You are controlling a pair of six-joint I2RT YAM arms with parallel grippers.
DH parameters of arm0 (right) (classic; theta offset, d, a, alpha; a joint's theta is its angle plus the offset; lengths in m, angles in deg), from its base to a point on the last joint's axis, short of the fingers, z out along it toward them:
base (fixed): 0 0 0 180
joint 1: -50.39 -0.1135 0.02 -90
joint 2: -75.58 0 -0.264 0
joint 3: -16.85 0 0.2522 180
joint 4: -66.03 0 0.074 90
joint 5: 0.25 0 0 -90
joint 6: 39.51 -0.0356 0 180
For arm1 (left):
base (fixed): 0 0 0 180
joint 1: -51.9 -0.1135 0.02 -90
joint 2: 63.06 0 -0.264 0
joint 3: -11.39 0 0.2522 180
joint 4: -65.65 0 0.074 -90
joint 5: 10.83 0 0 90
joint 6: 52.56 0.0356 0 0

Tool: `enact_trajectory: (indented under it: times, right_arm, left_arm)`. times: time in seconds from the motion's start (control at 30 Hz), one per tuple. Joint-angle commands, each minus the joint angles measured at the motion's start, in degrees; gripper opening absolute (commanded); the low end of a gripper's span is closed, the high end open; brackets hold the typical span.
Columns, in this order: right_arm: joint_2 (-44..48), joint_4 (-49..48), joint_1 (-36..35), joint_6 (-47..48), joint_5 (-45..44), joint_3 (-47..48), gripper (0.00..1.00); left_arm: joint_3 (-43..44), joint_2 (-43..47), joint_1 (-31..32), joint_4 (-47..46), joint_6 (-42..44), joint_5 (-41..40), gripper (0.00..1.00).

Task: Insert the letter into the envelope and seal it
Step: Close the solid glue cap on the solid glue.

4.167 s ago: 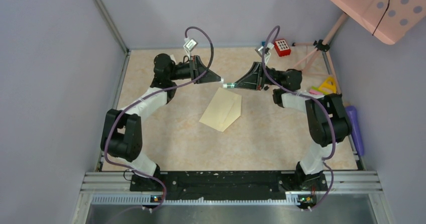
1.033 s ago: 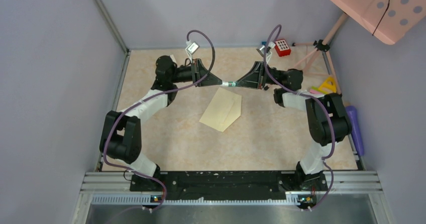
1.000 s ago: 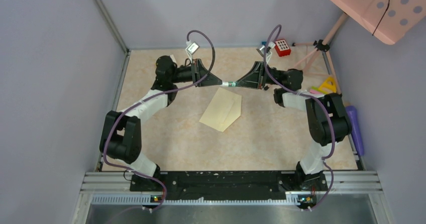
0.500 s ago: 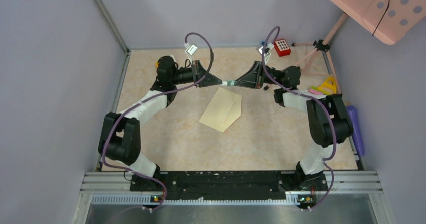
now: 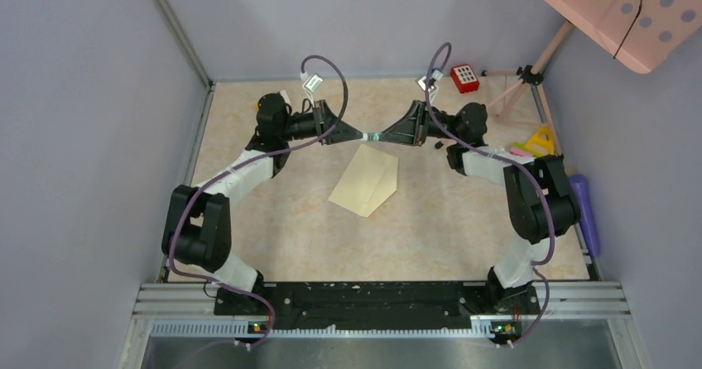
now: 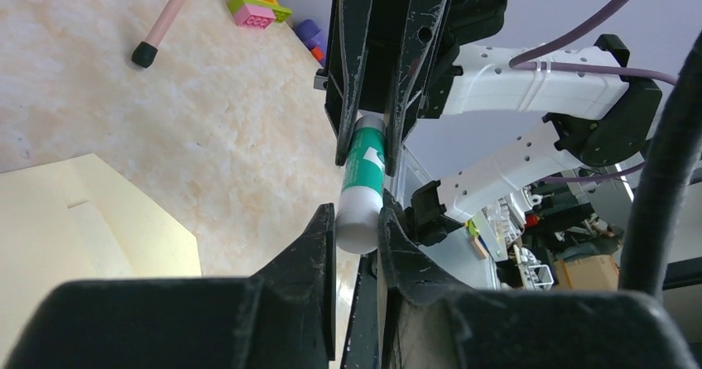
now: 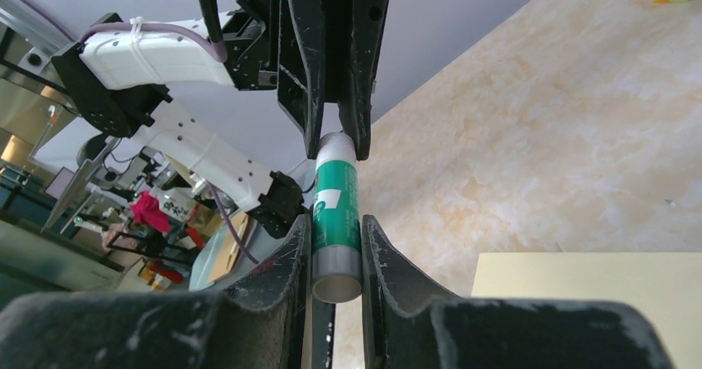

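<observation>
Envelope [image 5: 367, 180] flat mid-counter [image 5: 281, 212], flap open, point toward near-right. Glue stick [image 5: 371, 136] held in air by its far corner: left end effector [image 5: 358, 136] clamps the white end, right end effector [image 5: 382, 136] clamps the other.

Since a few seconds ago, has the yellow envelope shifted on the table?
No. The envelope lies at the same spot and angle relative to the black base plate.

Left gripper [image 6: 358, 224] has joined right gripper [image 7: 335, 232] on the glue stick [image 7: 334, 195]
</observation>
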State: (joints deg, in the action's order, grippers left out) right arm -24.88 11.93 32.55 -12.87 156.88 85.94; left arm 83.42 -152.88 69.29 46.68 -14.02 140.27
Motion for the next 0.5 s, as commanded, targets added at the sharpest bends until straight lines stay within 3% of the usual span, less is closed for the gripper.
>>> enact_trajectory:
  times: [0.0,0.37,0.47]
  right_arm:
    - [0.7,2.4,-6.6,3.8,-2.5,4.7,0.0]
    - [0.7,17.2,-10.0,13.0,-1.1,9.0,0.0]
    - [-0.5,12.1,-12.1,8.6,1.4,9.5,0.0]
  left_arm:
    - [-0.2,1.1,3.6,-0.6,1.6,0.8,0.1]
    - [0.7,0.6,4.7,2.3,4.2,0.9,0.07]
    - [0.7,0.4,4.7,1.4,3.5,1.1,0.06]
